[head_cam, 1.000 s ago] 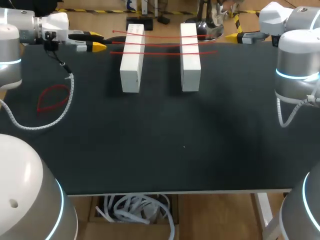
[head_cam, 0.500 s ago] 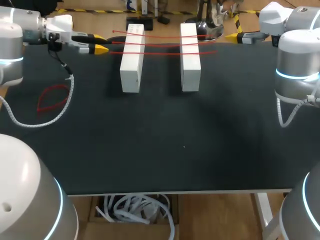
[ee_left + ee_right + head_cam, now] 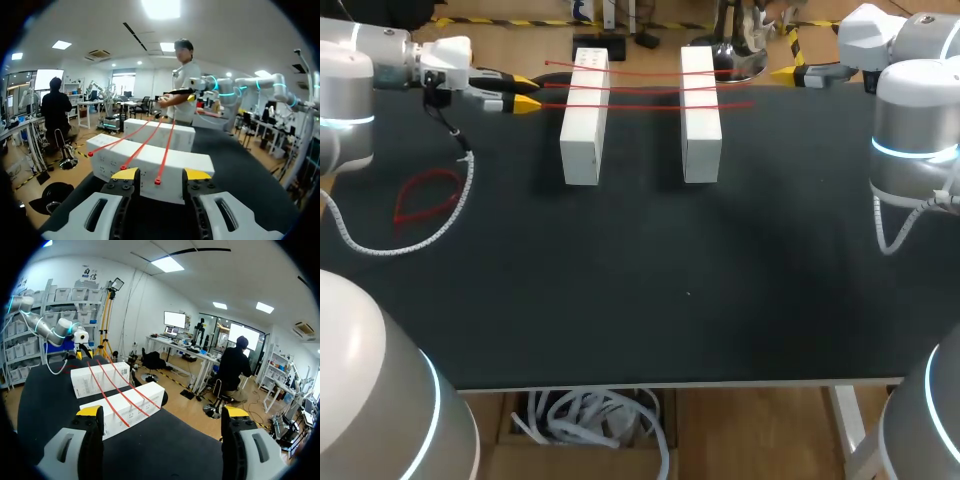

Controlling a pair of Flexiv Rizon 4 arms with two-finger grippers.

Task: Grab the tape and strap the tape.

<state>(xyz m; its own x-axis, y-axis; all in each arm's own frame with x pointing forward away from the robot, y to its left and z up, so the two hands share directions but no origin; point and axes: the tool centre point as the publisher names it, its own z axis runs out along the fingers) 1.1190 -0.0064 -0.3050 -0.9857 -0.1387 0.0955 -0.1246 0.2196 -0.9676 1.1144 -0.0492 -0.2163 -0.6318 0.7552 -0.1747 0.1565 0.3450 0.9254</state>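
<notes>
red tape [image 3: 620, 104] looks light, thin, bendy; grip its free end past the left block [image 3: 582, 140]. left tool [image 3: 528, 92] narrowly open there, right tool [image 3: 785, 73] wide.

"Is there any print on the table you can read off?"

"No, none that you can make out. The left white block [image 3: 582, 130] has a faint grey patch of print on its top at the far end, too small to read. In the left wrist view you get rows of small grey marks along its near side, still too fine to read. The right white block [image 3: 700, 120] shows the same kind of marks in the right wrist view, just as illegible."

"And the red tape [image 3: 640, 104]?"

"You see plain red only."
</notes>
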